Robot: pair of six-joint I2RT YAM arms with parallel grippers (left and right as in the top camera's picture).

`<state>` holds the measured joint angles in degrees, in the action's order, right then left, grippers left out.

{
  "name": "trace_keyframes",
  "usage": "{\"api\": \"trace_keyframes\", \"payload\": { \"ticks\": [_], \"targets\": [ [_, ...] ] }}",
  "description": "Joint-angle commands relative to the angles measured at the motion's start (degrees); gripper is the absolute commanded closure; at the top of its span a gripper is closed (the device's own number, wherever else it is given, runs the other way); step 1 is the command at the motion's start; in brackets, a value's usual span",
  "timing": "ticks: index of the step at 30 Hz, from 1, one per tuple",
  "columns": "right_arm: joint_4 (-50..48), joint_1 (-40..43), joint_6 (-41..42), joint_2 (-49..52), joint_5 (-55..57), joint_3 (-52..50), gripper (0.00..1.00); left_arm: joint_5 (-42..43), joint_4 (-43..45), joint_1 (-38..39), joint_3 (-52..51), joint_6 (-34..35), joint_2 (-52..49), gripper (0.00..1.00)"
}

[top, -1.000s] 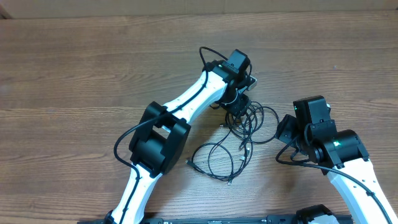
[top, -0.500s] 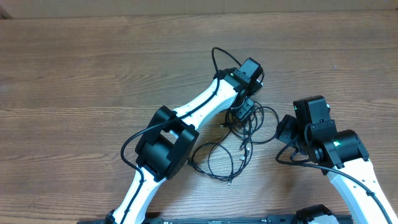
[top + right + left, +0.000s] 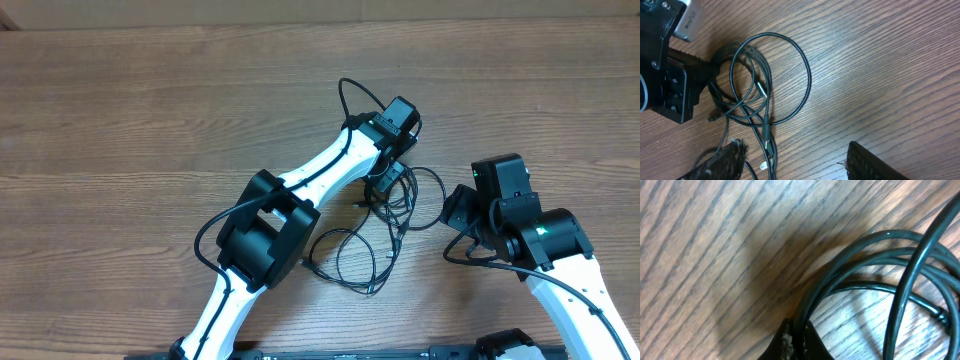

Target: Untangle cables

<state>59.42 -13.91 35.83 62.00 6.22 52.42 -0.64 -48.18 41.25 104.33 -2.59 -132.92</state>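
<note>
Closed since the earlier frame, the left gripper (image 3: 386,186) sits on the tangle's upper edge, fingers pressed together on a strand. At centre frame the cables (image 3: 375,235) remain an overlapping tangle, so untangling looks barely begun. At right, the right gripper (image 3: 460,210) waits beside them, fingers spread and empty.

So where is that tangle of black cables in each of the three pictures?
Overhead: cables just right of centre.
Left wrist: cables close up, filling the right and lower part.
Right wrist: cables in the left half.
Shared landmark: the left gripper, closed on the tangle's edge.
</note>
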Motion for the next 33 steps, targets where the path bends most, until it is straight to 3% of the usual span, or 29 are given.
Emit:
{"api": "trace_keyframes", "payload": {
  "ticks": [1, 5, 9, 16, 25, 33],
  "targets": [
    [-1.20, 0.22, 0.15, -0.09, 0.13, 0.79, 0.33, -3.91, -2.62, -0.66, -0.28, 3.08, 0.46, 0.96],
    [-3.74, 0.11, -0.87, -0.09, -1.40, 0.79, 0.24, -4.24, -3.56, -1.64, 2.29, 3.13, 4.44, 0.96],
    [-8.00, 0.11, -6.32, -0.09, -9.29, 0.79, 0.23, -4.15, -3.54, -3.08, 4.17, 3.28, 10.93, 0.96],
    [-15.54, 0.11, -7.41, -0.09, -14.21, 0.79, 0.20, 0.55, -8.26, -4.22, 4.24, 2.16, 22.60, 0.96],
    [-29.73, 0.11, -7.34, 0.87, -27.76, 0.79, 0.21, 4.11, -12.94, -4.07, 4.24, 2.21, 30.56, 0.96],
    [-32.39, 0.11, -4.26, 4.90, -29.64, 0.79, 0.30, 9.49, -13.35, -4.07, 4.24, 2.62, 31.67, 0.96]
  ]
}}
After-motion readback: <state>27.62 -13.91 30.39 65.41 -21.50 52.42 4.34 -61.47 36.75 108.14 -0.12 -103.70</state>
